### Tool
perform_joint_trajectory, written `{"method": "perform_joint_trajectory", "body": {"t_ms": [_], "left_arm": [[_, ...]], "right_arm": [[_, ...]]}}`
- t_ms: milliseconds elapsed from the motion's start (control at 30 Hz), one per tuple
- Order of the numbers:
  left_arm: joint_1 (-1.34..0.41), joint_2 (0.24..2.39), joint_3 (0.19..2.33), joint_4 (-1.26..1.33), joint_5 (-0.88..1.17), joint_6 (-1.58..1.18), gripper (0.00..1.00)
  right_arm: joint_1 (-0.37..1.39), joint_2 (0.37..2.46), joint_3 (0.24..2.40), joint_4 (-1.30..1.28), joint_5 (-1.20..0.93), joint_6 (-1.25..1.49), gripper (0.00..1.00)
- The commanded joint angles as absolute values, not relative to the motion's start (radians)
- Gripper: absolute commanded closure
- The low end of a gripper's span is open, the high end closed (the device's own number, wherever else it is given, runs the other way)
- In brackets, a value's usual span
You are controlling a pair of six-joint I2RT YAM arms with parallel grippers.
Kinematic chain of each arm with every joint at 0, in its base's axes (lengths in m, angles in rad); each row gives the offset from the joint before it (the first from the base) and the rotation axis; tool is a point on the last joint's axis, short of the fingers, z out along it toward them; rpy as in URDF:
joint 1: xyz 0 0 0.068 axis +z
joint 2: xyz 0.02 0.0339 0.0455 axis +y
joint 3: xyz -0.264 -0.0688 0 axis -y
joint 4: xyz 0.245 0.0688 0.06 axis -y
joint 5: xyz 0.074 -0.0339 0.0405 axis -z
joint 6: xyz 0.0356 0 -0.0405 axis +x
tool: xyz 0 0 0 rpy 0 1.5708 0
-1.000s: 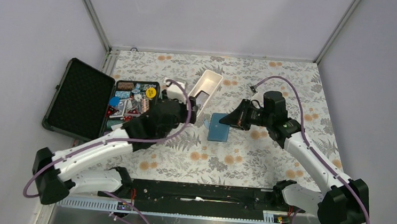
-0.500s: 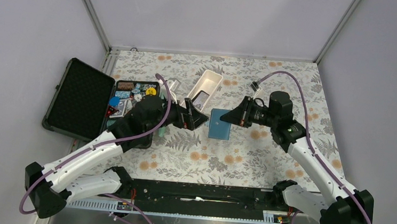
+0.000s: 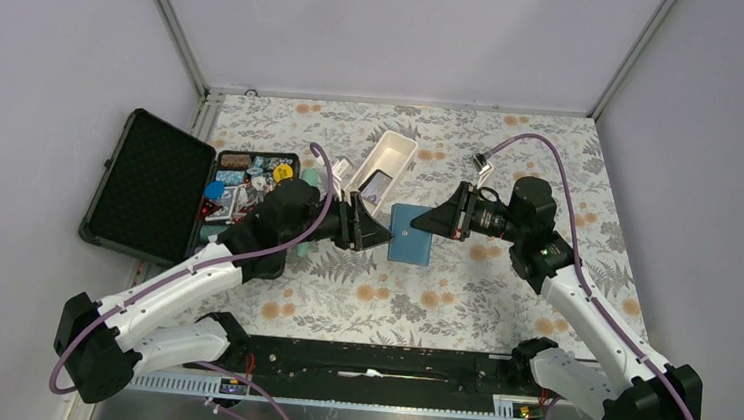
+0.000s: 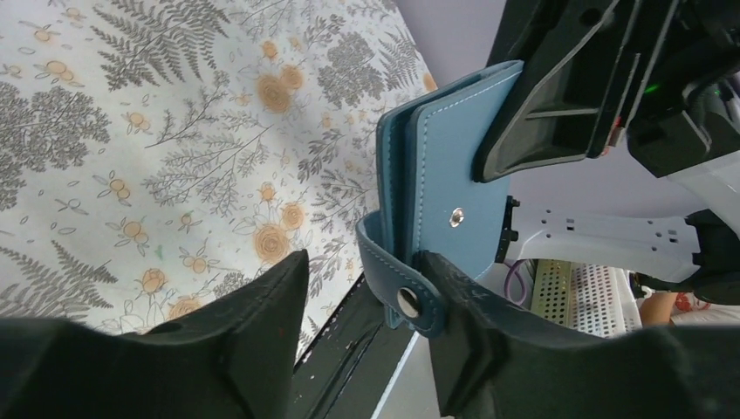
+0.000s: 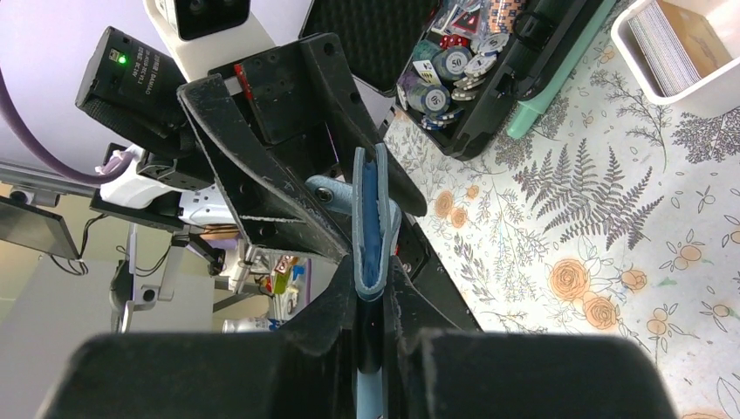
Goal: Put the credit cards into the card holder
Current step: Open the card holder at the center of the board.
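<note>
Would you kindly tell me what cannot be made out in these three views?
Pockets of the card holder: it is closed and edge-on in the right wrist view, clamped in the right hand.
Contents of the white tray: cut off by the right wrist view's edge, too small from the top.
Whether the left hand touches the snap tab: hidden under the hand in the top view, unclear from its wrist.

- Small teal-blue leather card holder (image 4: 454,166): plain teal, with pale stitching along its edges and silver snap studs.
- Cloth-covered table (image 3: 441,296): white, printed with grey ferns and orange flowers.
- Long plastic tray (image 3: 398,138): plain white.
- Large foam-lined case (image 3: 149,184): black. The round tokens (image 3: 250,185) inside are blue, yellow, red and white.
- Two robot arms (image 3: 182,280): white shells, black joints, purple cables.
</note>
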State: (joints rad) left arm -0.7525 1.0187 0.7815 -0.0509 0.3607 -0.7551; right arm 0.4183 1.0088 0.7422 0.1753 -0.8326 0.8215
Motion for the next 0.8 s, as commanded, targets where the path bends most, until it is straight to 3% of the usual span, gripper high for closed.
{"method": "perform_joint_trajectory", "body": {"t_ms": [0,367,633,700,767], "left_arm": [[-0.736,1.018,0.77,0.072,0.411,-0.795,0.52],[-0.704,0.974,0.751,0.054,0.41,-0.796,0.95],[-0.678,0.939,0.728,0.051,0.413,-0.782,1.0],[-0.672,0.939,0.725,0.047,0.413,-0.777,1.0],[-0.667,0.944,0.718,0.045,0.415,-0.778,1.0]], "right_arm": [[0.423,0.991,0.743,0.241,-0.874,0.824,1.0],[0.423,0.997,0.723,0.196,-0.814,0.77,1.0],[0.423,1.022,0.701,0.158,-0.745,0.741,1.0],[0.423,1.029,0.706,0.103,-0.689,0.714,0.93],[0.423,1.039,0.708,0.046,-0.617,0.691,0.75]]}}
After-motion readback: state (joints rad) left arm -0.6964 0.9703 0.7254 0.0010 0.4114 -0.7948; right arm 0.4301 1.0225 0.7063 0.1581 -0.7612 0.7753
